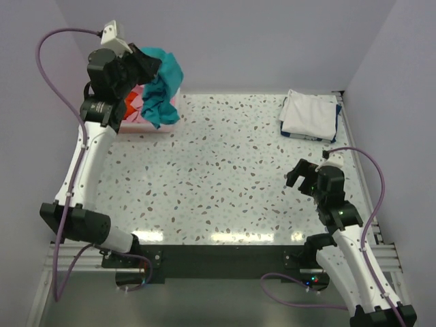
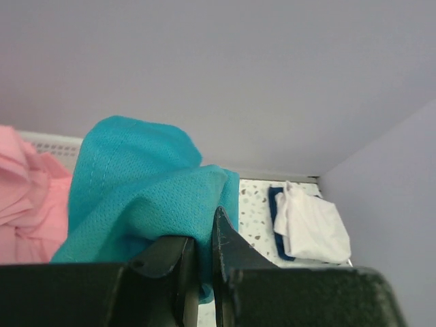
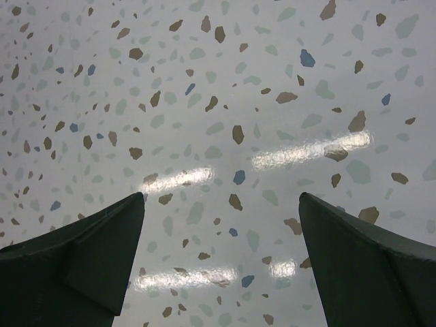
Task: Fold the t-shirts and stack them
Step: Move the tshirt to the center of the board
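Mesh cloth, dotted with tiny holes and stitched along one hem, makes up the teal shirt [image 2: 136, 197], which hangs in loose, crumpled folds from the left tool [image 2: 204, 238]. That tool's two black fingers stand pressed close together, with a bunch of the teal fabric pinched between them. Seen from above, the shirt is held up at the far left corner of the desk [image 1: 225, 170], over a pile of other clothes, and its lower folds droop onto that pile. In the pile lie a soft, rumpled pink shirt [image 1: 146, 112] and, just beside it, an orange-red shirt [image 1: 131, 105] partly hidden by the left arm. In the left wrist view the basket [image 2: 54, 144] shows only as a white perforated rim behind the pink cloth.

The desk is a glossy white sheet speckled with brown, grey-green and blue flecks, and lamps reflect on it as bright bars. At its far right corner a white shirt [image 1: 308, 114], folded into a rough square with soft creases, lies on top of a dark blue shirt [image 2: 276, 204], whose edge shows along its sides. The right tool [image 1: 303, 174] hovers near the right edge, well apart from that stack. Its dark, wedge-shaped fingers are spread wide over bare speckled surface, with nothing between them
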Robot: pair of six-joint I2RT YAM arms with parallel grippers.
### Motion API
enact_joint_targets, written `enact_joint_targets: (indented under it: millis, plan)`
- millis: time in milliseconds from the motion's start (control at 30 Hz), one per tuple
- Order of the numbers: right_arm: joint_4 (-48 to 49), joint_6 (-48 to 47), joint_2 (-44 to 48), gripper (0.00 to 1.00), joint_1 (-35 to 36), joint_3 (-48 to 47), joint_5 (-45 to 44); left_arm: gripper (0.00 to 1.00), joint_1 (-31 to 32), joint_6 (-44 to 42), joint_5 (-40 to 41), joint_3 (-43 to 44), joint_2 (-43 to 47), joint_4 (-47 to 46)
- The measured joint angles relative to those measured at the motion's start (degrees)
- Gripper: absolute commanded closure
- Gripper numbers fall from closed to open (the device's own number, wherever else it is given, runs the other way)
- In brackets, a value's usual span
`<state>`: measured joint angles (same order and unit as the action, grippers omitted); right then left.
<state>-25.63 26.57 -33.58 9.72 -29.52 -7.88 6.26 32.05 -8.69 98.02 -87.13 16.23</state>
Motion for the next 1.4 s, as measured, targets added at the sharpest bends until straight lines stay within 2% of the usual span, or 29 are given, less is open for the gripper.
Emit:
enact_joint_targets:
  millis: [233,400,500,667,767,833,900,933,967,1033,1067,1267,1400]
  plan:
    - [-0.02,-0.02,0.96,0.01,0.00,0.00,0.44,1.00,11.32,-1.25,-3.17,-2.73,10.88,-4.42]
    - [-0.02,-0.02,2.23,0.01,0.00,0.02,0.70,1.00,19.82,-1.14,-2.47,-9.60,15.67,-6.88]
    - [-0.09,-0.02,2.56,0.01,0.00,0.02,1.09,1.00,25.07,0.42,-0.61,-16.59,16.90,-8.55]
    - [-0.07,-0.02,2.51,0.01,0.00,0.04,1.46,1.00,32.39,5.20,3.43,-33.14,17.05,-11.10]
    - [-0.09,0.00,2.32,0.01,0.00,0.04,1.49,1.00,34.32,8.04,4.52,-41.13,15.43,-11.76]
    - [-0.04,-0.02,1.81,0.01,0.00,0.04,1.62,0.97,34.42,9.94,5.75,-44.39,13.20,-11.61]
    - [-0.04,-0.02,1.25,0.01,0.00,0.04,1.90,0.86,34.38,11.13,7.37,-45.18,10.82,-10.75]
    - [-0.04,-0.04,0.92,0.01,0.00,0.04,2.19,0.77,34.36,11.82,8.24,-45.18,9.55,-10.51]
    - [-0.04,-0.07,0.76,0.01,0.00,0.04,2.73,0.52,34.36,12.20,9.38,-45.16,8.48,-10.49]
    - [0.00,-0.22,0.15,0.01,0.00,0.04,3.34,0.19,34.32,12.81,11.52,-45.05,6.91,-9.53]
    - [0.07,-0.24,-0.22,0.01,0.00,0.04,3.74,0.00,34.32,13.31,13.09,-44.89,6.29,-8.35]
    - [0.46,-0.72,-3.34,0.01,0.00,0.04,6.34,0.00,34.25,14.91,23.19,-42.49,5.62,1.18]
    - [0.63,-1.22,-3.85,0.01,0.00,0.04,7.91,0.00,34.23,15.41,30.16,-42.80,11.32,6.51]
